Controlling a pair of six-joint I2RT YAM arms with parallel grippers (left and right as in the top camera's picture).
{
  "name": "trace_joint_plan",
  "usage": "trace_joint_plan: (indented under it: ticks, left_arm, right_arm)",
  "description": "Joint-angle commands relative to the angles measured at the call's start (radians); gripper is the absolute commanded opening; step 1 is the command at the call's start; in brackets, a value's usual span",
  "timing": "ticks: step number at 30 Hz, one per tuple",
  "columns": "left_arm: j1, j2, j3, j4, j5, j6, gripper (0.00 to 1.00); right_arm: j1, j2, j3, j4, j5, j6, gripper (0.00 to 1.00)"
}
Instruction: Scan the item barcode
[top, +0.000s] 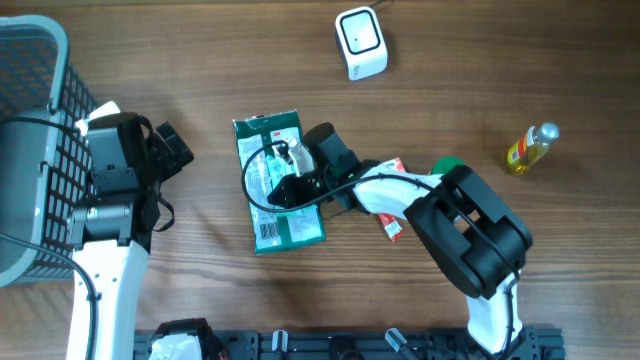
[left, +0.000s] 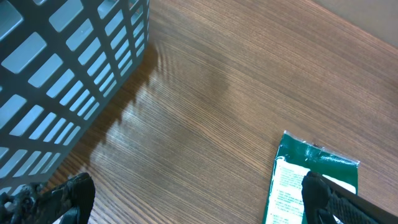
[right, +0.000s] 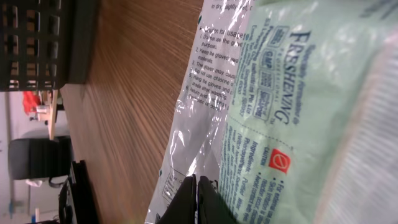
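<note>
A green packet (top: 272, 185) with white printed text lies on the wooden table at the centre. My right gripper (top: 290, 183) rests over its middle. In the right wrist view the packet (right: 298, 106) fills the right half of the frame, and my right gripper (right: 196, 198) is shut, with its tips closed above the clear film edge. The white barcode scanner (top: 360, 42) stands at the far side of the table, well apart from the packet. My left gripper (top: 168, 150) is open to the left of the packet. Its wrist view shows the left gripper (left: 199, 199) over bare wood, with the packet (left: 311, 171) by the right finger.
A grey wire basket (top: 30, 150) stands at the left edge, close to the left arm (left: 62, 74). A small yellow bottle (top: 530, 148) lies at the right. A red-and-white item (top: 392, 228) and a green one (top: 447, 163) lie under the right arm.
</note>
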Motion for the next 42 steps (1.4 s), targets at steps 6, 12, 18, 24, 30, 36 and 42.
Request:
trace_joint_plan:
  ticks: [6, 12, 18, 24, 30, 36, 42]
  left_arm:
    - [0.004, -0.003, 0.008, 0.003, -0.013, 0.009, 1.0]
    - [0.004, -0.003, 0.008, 0.003, -0.013, 0.009, 1.0]
    - [0.004, -0.003, 0.008, 0.003, -0.013, 0.009, 1.0]
    - [0.004, -0.003, 0.008, 0.003, -0.013, 0.009, 1.0]
    - [0.004, -0.003, 0.008, 0.003, -0.013, 0.009, 1.0]
    - [0.004, -0.003, 0.008, 0.003, -0.013, 0.009, 1.0]
    - [0.004, -0.003, 0.008, 0.003, -0.013, 0.009, 1.0]
  right_arm:
    - [-0.033, -0.245, -0.006, -0.133, 0.065, -0.025, 0.05]
    - [-0.021, -0.229, -0.079, -0.231, 0.236, -0.029, 0.04]
    - [0.013, -0.084, -0.093, -0.224, 0.306, 0.005, 0.04]
    - [0.012, -0.257, -0.068, -0.247, 0.274, 0.023, 0.09]
    - [0.011, -0.407, -0.068, -0.278, 0.406, -0.053, 0.12]
    - [0.012, -0.36, -0.068, -0.365, 0.544, -0.055, 0.13]
    - [0.012, -0.359, -0.068, -0.358, 0.544, -0.054, 0.14]
